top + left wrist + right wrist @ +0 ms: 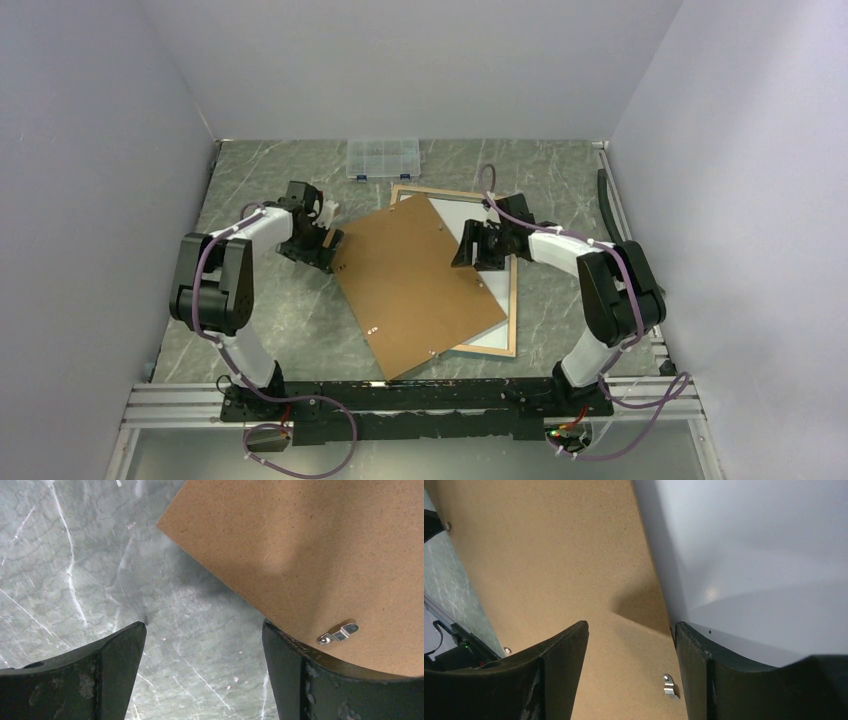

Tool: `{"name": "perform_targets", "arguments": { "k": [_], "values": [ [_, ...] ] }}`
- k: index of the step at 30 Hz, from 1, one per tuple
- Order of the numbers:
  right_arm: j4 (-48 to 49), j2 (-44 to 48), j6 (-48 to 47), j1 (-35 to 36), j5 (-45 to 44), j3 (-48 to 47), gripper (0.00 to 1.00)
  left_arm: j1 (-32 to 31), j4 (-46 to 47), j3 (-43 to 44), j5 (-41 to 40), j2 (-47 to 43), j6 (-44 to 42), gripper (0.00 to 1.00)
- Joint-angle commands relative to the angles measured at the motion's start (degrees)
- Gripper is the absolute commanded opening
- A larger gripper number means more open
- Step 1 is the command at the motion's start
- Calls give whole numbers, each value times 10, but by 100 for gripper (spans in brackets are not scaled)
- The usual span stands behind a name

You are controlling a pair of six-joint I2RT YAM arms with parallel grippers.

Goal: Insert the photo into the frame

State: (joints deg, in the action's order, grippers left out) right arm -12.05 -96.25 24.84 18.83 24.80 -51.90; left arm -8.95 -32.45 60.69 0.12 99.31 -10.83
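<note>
Nearest the overhead camera, at 6 o'clock, ran the black mounting rail (420, 400) that bore both arms, with the grey marbled table (280, 320) beyond it. Toward the middle of the table lay the large rectangular picture frame (487, 351), its light wood-coloured back facing up. Inside its rim rested the photo (458, 208), a large paper print face down with only its white back showing. A thin brown rectangular backing board (420, 285) lay skewed across both, its 9 o'clock corner reaching out over the table. The left claw (330, 240) stood wide at that corner, with the frame and photo apart from it toward its 3 o'clock. The right claw (468, 248) hung over the board's 3 o'clock edge, above the photo and within the frame's rim. A small clear plastic compartment box (383, 158) sat at 12 o'clock, just beyond the frame.

From the left wrist, the left claw (204, 630) gaped wide over bare table (75, 555), gripping nothing. The backing board (310, 545) filled the view from 12 to 3 o'clock. Its edge ran down to the finger (320, 680) at 5 o'clock, beside a small metal tab (339, 632). Whether they touched could not be told.

From the right wrist, the right claw (631, 627) stood partly open, clamping nothing, astride the board's edge. The finger (559, 680) at 7 o'clock was over the backing board (549, 555). The finger (724, 680) at 5 o'clock was over the photo (764, 545), whose white back spread from 12 to 3 o'clock. Another metal tab (670, 686) lay at 6 o'clock between them.
</note>
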Motion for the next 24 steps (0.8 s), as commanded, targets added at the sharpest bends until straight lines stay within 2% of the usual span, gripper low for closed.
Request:
{"name": "perform_targets", "arguments": {
  "k": [1, 14, 24],
  "values": [
    [32, 57, 27, 6, 31, 19, 67, 0, 24, 22, 1, 26, 8, 92],
    [90, 182, 122, 52, 99, 93, 63, -12, 29, 35, 1, 45, 9, 92],
    [327, 192, 263, 81, 182, 187, 60, -13, 31, 28, 1, 42, 3, 92]
  ]
}}
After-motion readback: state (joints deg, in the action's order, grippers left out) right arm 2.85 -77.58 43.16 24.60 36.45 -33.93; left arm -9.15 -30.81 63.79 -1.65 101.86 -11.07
